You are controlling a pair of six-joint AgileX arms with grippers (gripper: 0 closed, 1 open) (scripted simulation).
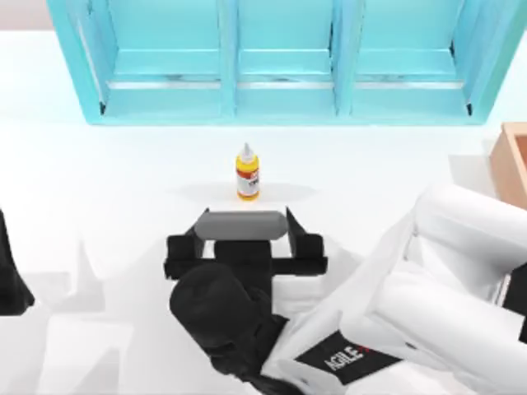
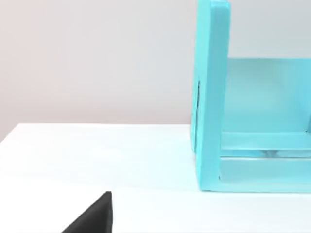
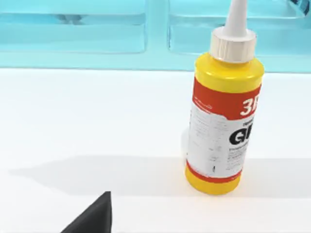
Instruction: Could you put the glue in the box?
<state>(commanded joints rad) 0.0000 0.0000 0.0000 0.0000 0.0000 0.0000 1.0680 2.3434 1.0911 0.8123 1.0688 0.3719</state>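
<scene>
My right hand point(image 1: 245, 224) hovered above the white bench point(image 1: 99, 189), just short of the glue point(image 1: 247, 174), with its 2 fingers spread wide apart and nothing between them. The glue stood upright on the bench near the middle, in front of the teal shelf unit point(image 1: 280, 66) that ran along the far edge, apart from both the shelf and my hand. It was a small yellow bottle with a white pointed nozzle and a red-and-white label; in the right wrist view the glue point(image 3: 224, 107) stood close ahead with the shelf behind it. The box point(image 1: 512, 160), tan with thick walls, sat at the right edge of the bench, well apart from the bottle, and only its corner was visible.

My left arm point(image 1: 12, 271) was parked at the left edge of the bench; I could not tell whether that hand was spread or closed.

I judged the bottle to be light and fairly stiff, with a smooth plastic skin that might slip, and narrow enough to tip if nudged. The labelled middle of the body looked the best place to hold, 1 finger on each side, well below the tapered nozzle.
</scene>
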